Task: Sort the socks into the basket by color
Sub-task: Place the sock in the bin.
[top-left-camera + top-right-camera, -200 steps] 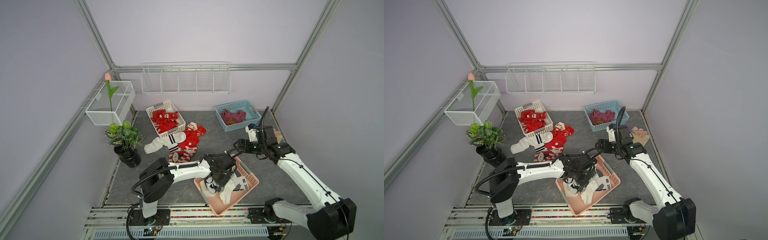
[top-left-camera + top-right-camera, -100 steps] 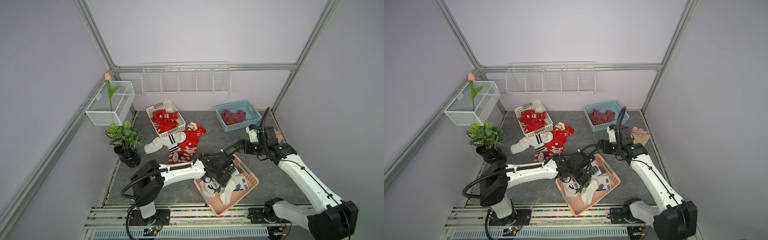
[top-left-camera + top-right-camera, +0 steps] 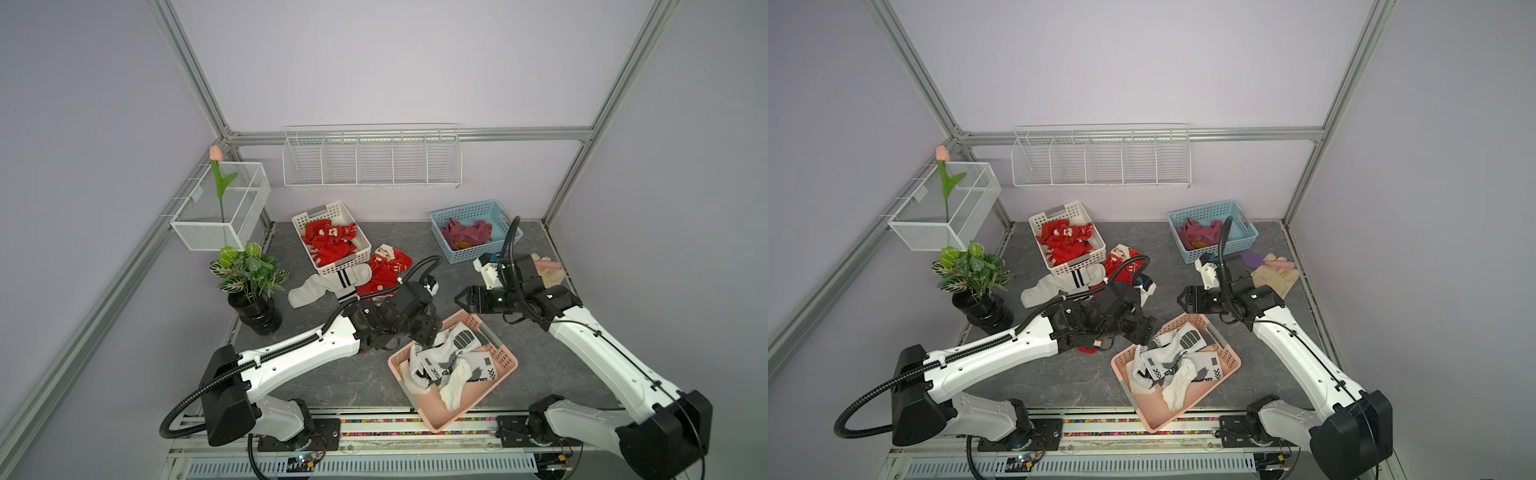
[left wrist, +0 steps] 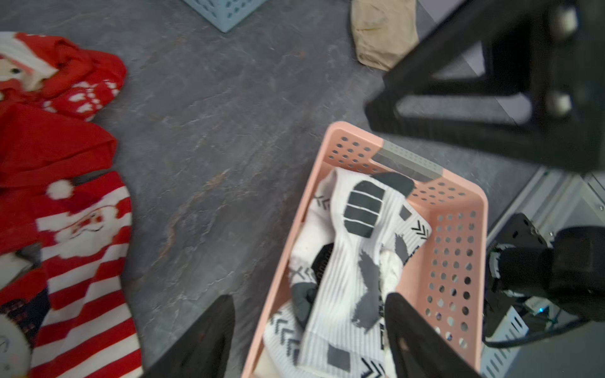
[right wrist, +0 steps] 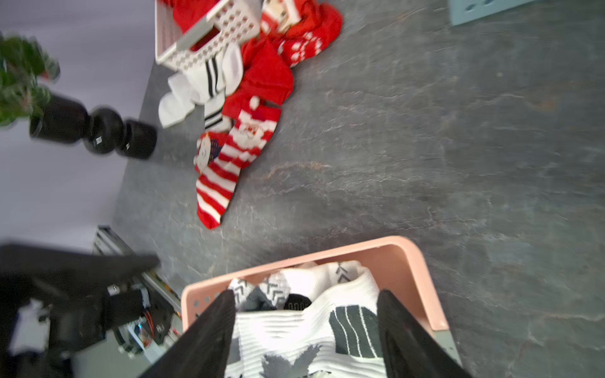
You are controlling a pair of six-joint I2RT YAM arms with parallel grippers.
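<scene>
while the left hand [image 4: 309,297] and the right hand [image 5: 306,293] are both held wide with nothing gripped, white socks [image 3: 446,365] are seen piled in the pink basket [image 3: 434,417] just below them; red socks [image 5: 229,157] are spread on the counter [image 5: 425,131] beside the left hand.

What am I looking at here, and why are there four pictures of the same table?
Two robot arms with pincer grippers are sorting socks by colour. Two pictures look down from overhead; two come from cameras on the wrists. The left gripper and right gripper are open, holding nothing. White socks lie in the pink basket, red socks in the white basket, purple socks in the blue basket. Some white striped socks and red Santa socks lie loose on the table.
</scene>
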